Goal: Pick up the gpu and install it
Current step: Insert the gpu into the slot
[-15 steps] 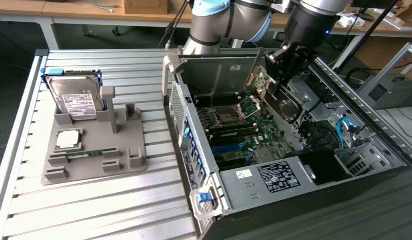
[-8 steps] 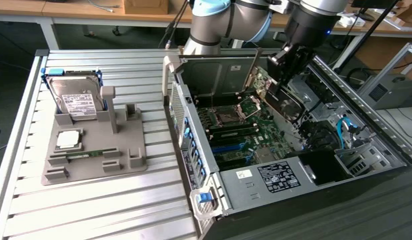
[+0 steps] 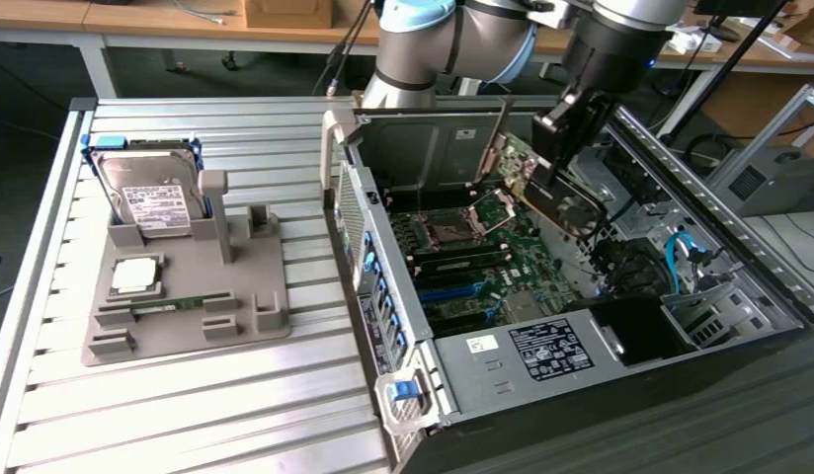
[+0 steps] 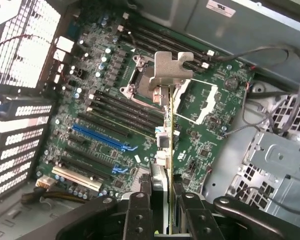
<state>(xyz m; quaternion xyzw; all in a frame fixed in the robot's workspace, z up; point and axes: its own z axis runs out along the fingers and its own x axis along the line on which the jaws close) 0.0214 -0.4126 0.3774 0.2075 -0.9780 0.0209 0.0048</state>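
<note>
My gripper (image 4: 164, 212), jaws part-closed, clamps the gpu (image 4: 168, 120) edge-on above the green motherboard (image 4: 210, 125) inside the open steel case (image 3: 513, 346); its stamped silvery bracket (image 4: 166, 70) leads; I judge the thin card must hang square over the long blue slot (image 4: 102, 137), untwisted.

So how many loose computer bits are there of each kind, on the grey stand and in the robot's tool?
Silver boxy hard drive with white label: 1
Silver square chip: 1
Narrow green memory stick: 1
Thin dark card with silvery bracket, in the tool: 1
Total: 4
</note>
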